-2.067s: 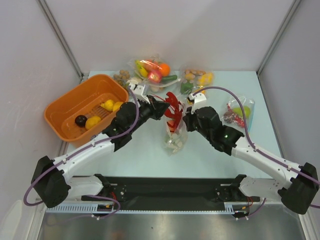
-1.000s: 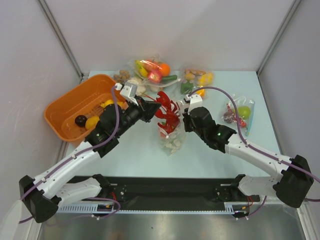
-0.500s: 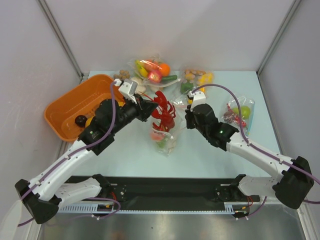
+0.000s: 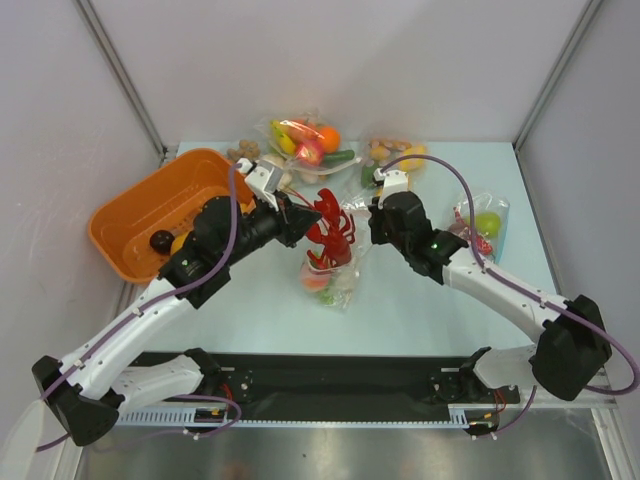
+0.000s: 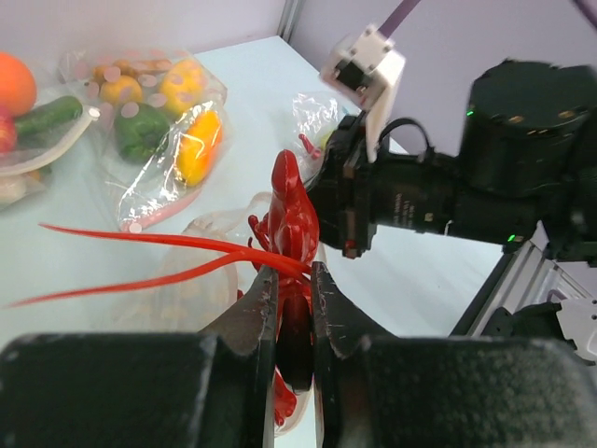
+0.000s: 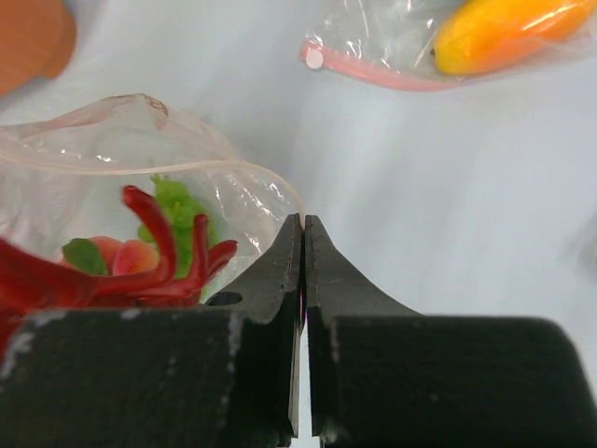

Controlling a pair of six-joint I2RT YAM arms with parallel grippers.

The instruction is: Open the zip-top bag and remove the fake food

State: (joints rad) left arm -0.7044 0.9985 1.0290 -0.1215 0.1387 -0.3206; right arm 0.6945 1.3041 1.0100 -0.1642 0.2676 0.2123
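Note:
The clear zip-top bag [image 4: 335, 280] hangs open at mid-table, with a pink-orange peach [image 4: 313, 281], green grapes [image 6: 177, 207] and pale bits inside. My left gripper [image 4: 303, 222] is shut on the red lobster [image 4: 330, 232], which is lifted mostly above the bag mouth; the lobster [image 5: 291, 224] sits between the fingers in the left wrist view. My right gripper [image 4: 368, 224] is shut on the bag's rim [image 6: 270, 182] and holds it up at the right side of the mouth.
An orange basket [image 4: 135, 210] with yellow pieces and a dark ball [image 4: 161, 240] stands at the left. Other clear bags of toy food lie at the back [image 4: 310, 145], back right [image 4: 395, 160] and far right [image 4: 480, 228].
My left gripper has drawn the lobster up and slightly left out of the bag. The bag has shifted left, and the peach and grapes now show inside. My right gripper has moved toward the back of the table with the rim.

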